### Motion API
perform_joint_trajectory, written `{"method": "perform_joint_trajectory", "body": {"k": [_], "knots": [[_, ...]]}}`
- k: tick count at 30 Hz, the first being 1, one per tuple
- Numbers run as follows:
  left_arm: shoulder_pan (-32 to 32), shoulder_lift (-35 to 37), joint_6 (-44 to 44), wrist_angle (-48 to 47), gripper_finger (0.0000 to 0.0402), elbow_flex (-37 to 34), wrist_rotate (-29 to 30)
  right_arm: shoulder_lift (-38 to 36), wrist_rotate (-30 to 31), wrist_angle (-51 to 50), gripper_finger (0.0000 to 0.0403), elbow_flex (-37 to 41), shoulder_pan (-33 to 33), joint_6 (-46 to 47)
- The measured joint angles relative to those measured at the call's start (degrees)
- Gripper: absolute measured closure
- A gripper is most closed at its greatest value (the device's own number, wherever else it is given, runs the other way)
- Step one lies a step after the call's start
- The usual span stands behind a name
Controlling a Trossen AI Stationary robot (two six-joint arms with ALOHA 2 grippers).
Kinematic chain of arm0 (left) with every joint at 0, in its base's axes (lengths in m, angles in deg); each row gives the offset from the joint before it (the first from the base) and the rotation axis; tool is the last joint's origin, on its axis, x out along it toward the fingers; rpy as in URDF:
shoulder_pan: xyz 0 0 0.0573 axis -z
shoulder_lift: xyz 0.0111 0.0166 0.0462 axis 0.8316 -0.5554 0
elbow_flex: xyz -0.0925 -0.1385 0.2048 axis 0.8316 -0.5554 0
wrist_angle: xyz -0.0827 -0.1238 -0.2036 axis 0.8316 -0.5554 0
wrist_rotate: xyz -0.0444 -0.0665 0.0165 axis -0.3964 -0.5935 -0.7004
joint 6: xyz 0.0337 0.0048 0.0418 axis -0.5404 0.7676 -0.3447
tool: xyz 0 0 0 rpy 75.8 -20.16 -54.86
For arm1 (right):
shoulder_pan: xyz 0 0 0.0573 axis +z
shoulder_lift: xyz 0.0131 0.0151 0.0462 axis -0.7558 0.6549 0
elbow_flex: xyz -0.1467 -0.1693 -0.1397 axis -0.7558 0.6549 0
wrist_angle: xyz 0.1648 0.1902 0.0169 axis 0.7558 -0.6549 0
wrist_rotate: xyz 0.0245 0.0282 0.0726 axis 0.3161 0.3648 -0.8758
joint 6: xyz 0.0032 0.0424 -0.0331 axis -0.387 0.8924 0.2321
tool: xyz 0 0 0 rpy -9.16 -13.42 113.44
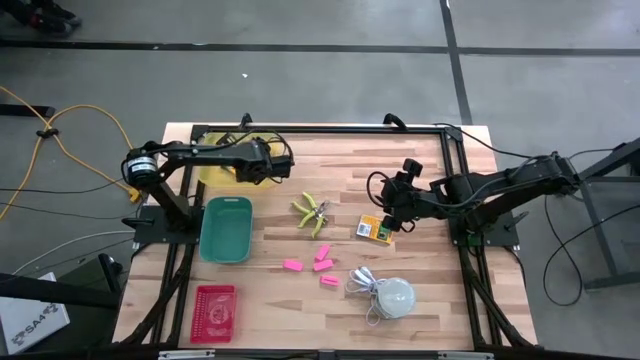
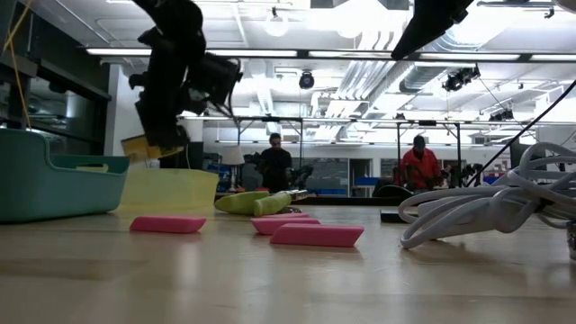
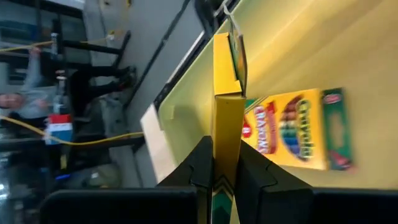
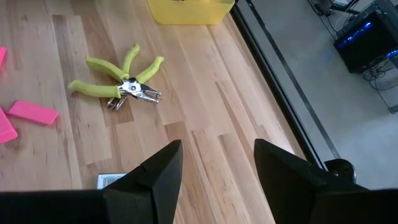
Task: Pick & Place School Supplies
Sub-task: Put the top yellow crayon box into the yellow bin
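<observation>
My left gripper (image 1: 262,168) is over the yellow bin (image 1: 212,165) at the table's far left. It is shut on a yellow-and-green box (image 3: 227,118), which also shows in the low view (image 2: 151,147). A second such box (image 3: 298,127) lies flat inside the bin. A third box (image 1: 375,230) lies on the table, and my right gripper (image 1: 397,208) hangs open just above and beside it. The lime-green-handled tool (image 1: 312,213) and several pink blocks (image 1: 322,262) lie on the table's middle. My left gripper pinches the box's two broad faces (image 3: 225,163) between its two fingers (image 3: 200,165), near one end. In the wrist view the box stands edge-on and reaches out past the fingertips. In the low view it hangs below the fingers, clear above the yellow bin (image 2: 171,189).
A teal bin (image 1: 226,228) stands near the yellow one, and a red basket (image 1: 214,312) is at the near left. A white dome with a coiled cord (image 1: 390,296) lies at the near right. People stand in the room beyond the table.
</observation>
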Motion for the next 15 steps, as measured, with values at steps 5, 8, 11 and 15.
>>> {"method": "perform_joint_trajectory", "body": {"k": [5, 8, 11, 15], "knots": [[-1.7, 0.0, -3.0, 3.8, 0.0376, -4.4, 2.4, 0.0, 0.1, 0.2, 0.0213, 0.0, 0.0, 0.0], [-3.1, 0.0, -10.0, 11.5, 0.0376, -6.8, 0.2, 0.0, 0.1, 0.5, 0.0213, 0.0, 0.0, 0.0], [-4.3, 0.0, -15.7, 16.9, 0.0376, -8.2, -0.6, 0.0, 0.0, 0.5, 0.0213, 0.0, 0.0, 0.4], [-6.3, 0.1, -21.5, 20.0, 0.0376, -8.3, -2.2, 0.0, -0.7, 0.5, 0.0213, 0.0, 0.0, 1.5]]}}
